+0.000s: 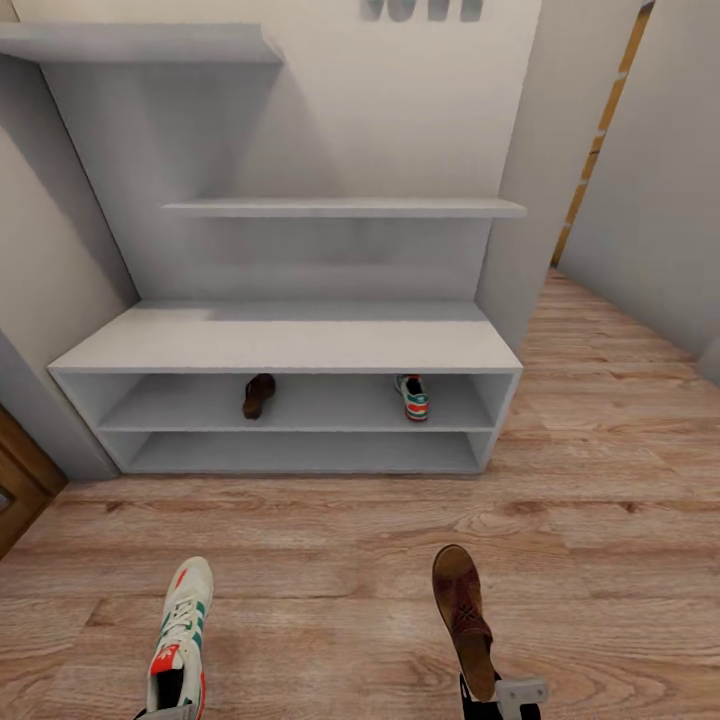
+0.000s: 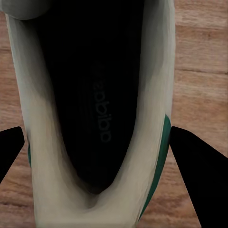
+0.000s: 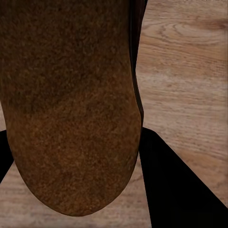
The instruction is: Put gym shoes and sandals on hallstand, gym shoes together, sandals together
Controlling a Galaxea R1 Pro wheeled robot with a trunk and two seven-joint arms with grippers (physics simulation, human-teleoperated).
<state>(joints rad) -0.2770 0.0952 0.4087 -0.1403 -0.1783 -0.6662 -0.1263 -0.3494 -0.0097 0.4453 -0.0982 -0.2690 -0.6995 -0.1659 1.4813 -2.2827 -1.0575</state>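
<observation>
A sneaker (image 2: 95, 118), mirrored "adidas" on its insole, sits pinched between the left gripper's (image 2: 99, 156) fingers; the right gripper (image 3: 76, 156) clamps a sandal (image 3: 71, 104). Both hang over the floor (image 1: 330, 560). On the rack's (image 1: 290, 345) upper shelf, another sandal (image 1: 258, 394) and sneaker (image 1: 412, 396) stand well apart.

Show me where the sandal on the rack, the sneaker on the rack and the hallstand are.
Sandal on the rack (image 1: 258, 395): head view, its sole.
Sneaker on the rack (image 1: 412, 397): head view, heel end.
Hallstand (image 1: 290, 340): head view, bare top board.

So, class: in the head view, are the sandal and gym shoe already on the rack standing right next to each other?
No: the sandal and the gym shoe stand well apart on the upper shelf.
</observation>
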